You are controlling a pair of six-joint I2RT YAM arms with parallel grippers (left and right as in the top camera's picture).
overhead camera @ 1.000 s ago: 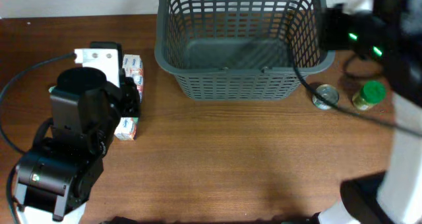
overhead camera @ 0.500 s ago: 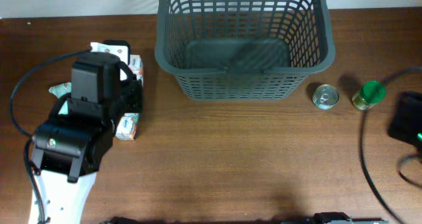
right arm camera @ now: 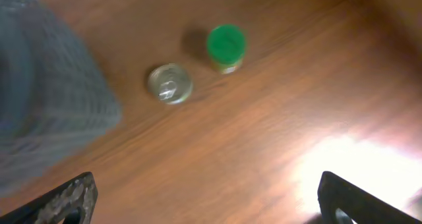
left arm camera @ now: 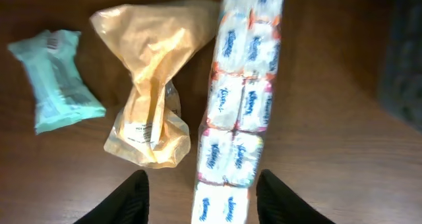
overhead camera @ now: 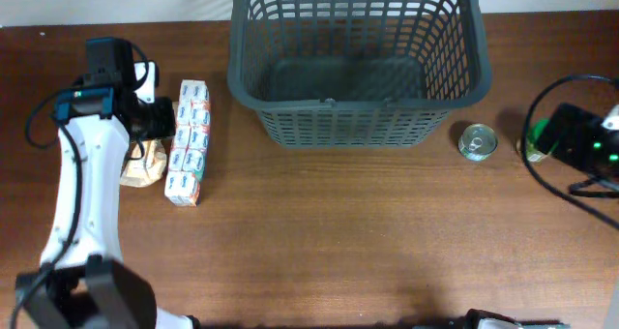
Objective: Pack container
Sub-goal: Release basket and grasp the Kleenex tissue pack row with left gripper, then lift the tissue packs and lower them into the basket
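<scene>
The container, a large dark grey lattice basket point(overhead camera: 356, 116), stands at the back middle of the table with nothing showing inside; its blurred wall point(right arm camera: 46, 99) fills the left of the right wrist view. A long pack of white tissue packets point(overhead camera: 189, 140) lies to its left. My left gripper point(left arm camera: 204, 204) is open, one finger on each side of the pack's near end point(left arm camera: 221, 207), with gaps on both sides. My right gripper point(right arm camera: 211, 201) hangs wide open over bare wood, holding nothing, near a tin can point(right arm camera: 170, 84) and a green-lidded jar point(right arm camera: 226, 46).
A crumpled yellowish bag point(left arm camera: 151, 99) and a mint-green packet point(left arm camera: 59, 79) lie left of the tissue pack. The tin can point(overhead camera: 476, 142) stands right of the basket, and the right arm point(overhead camera: 580, 140) partly covers the jar. Cables trail at both sides.
The left arm has lowered and reached back over the tissue pack, its jaws parting. The right arm swung away to the right edge, came back beside the jar, and its jaws opened wide.
</scene>
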